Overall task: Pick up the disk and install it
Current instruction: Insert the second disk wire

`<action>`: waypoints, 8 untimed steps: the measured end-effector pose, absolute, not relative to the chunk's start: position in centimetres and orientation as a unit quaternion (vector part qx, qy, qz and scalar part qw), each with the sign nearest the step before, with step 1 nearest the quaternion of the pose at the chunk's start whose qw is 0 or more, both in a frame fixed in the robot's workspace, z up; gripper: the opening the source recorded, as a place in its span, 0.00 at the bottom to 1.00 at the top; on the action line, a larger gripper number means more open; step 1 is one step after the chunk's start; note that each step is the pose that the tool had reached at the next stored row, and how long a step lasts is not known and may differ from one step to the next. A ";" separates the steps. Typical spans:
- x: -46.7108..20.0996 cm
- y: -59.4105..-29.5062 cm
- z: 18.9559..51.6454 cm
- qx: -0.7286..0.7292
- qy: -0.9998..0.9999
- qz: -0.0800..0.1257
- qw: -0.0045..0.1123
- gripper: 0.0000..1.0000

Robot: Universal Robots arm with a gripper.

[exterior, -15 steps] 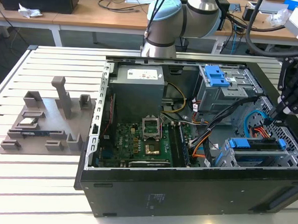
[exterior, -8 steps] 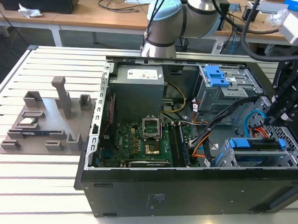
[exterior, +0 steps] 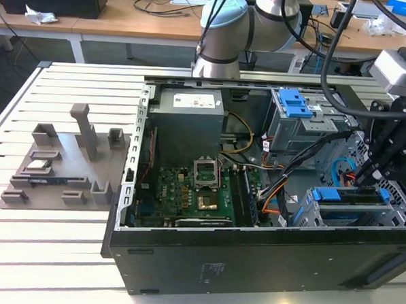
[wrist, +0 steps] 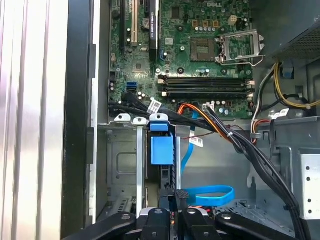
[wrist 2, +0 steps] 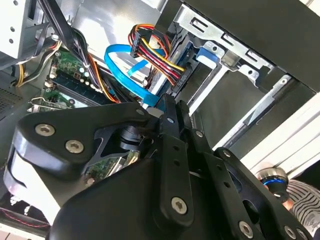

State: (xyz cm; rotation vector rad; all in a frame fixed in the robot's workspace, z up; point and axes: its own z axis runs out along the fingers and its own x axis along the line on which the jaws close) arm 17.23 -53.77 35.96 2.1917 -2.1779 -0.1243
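Observation:
The disk (exterior: 350, 202) sits in the lower bay of the open computer case, at the exterior view's right, its blue carrier bracket framing the silver body. In the first wrist view the disk (wrist: 161, 147) shows edge-on, with the blue carrier tab facing the camera between the metal bay rails. A blue corner of the disk (wrist 2: 202, 52) shows in the second wrist view. My gripper (exterior: 360, 179) reaches down into the case just behind the disk. Its black fingers stand together, shut, in both wrist views (wrist 2: 172, 105) (wrist: 180, 196), with the tips at the disk's rear edge.
A grey power supply box (exterior: 189, 120) and a blue-handled drive cage (exterior: 297, 106) stand at the back of the case. Beside the bay lie the motherboard (exterior: 187, 192), cable bundles (exterior: 283, 190) and a blue flat cable (wrist: 210, 192). A grey fixture plate (exterior: 63, 158) lies on the table.

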 end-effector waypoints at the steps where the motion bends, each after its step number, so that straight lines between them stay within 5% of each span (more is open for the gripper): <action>1: 17.2 -53.8 35.9 0.709 -0.703 -0.040 0.025 0.16; 8: 17.2 -53.8 35.0 0.716 -0.697 -0.040 0.025 0.16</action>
